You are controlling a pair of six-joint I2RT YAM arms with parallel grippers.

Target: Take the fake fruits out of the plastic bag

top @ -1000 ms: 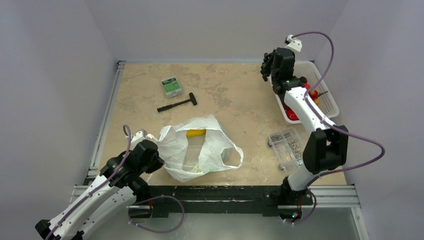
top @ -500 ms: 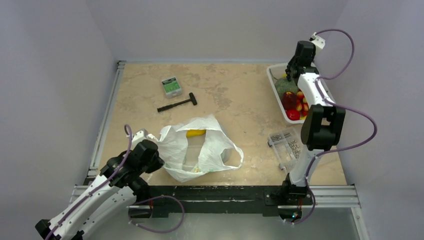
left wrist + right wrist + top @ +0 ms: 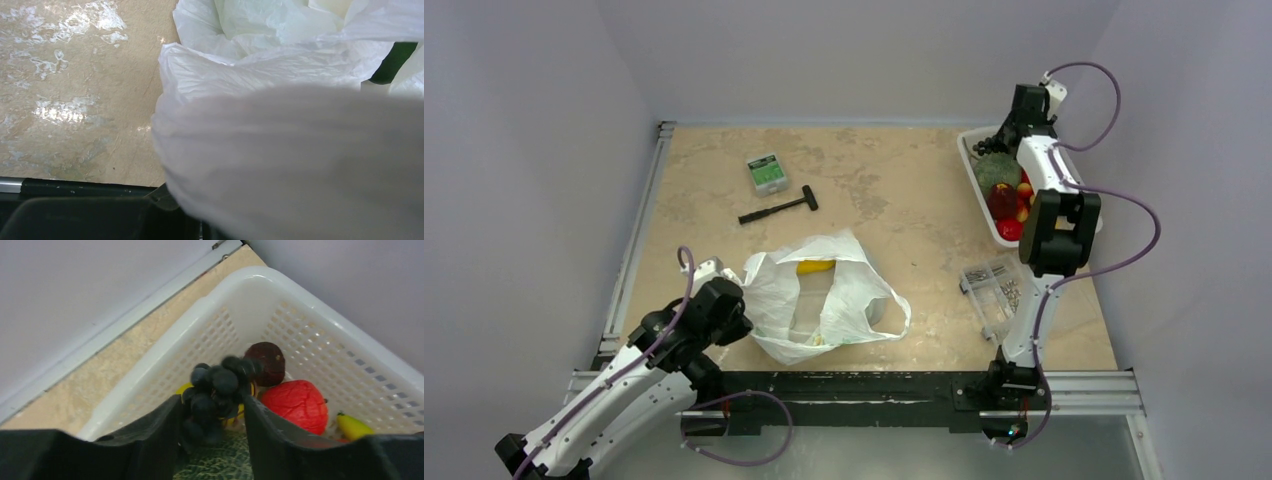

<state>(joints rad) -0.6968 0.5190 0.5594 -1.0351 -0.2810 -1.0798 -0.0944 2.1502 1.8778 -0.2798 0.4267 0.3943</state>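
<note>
Plastic bag [image 3: 824, 300] lies crumpled on the near part of the tabletop [image 3: 894, 200], a little left of centre, its mouth turned up and towards the near side. You can see a yellow fruit [image 3: 815, 266] just inside that opening. Your left gripper [image 3: 740, 308] sits at the bag's left edge with its fingers closed together on the film. In the left wrist view the white plastic [image 3: 280, 165] fills most of the picture, bunched right up against the camera, and the fingers themselves are hidden behind it. Well apart from the bag, at the far right corner, your right gripper [image 3: 212, 405] hangs over the white basket [image 3: 310, 340]. Its fingers [image 3: 155, 432] are parted, and a bunch of dark grapes [image 3: 220, 382] sits in the gap between them. Below and beyond the grapes the basket holds a red fruit [image 3: 295, 405], a dark maroon one [image 3: 267, 362], a small yellow one [image 3: 352, 426] and something green and rough-skinned [image 3: 215, 465]. On the near side of the basket, a clear box of screws [image 3: 996, 292] rests on the tabletop on the right. Far from the bag on the left half lie a black hammer [image 3: 779, 208] and, just beyond it, a small green-labelled box [image 3: 767, 172].
</note>
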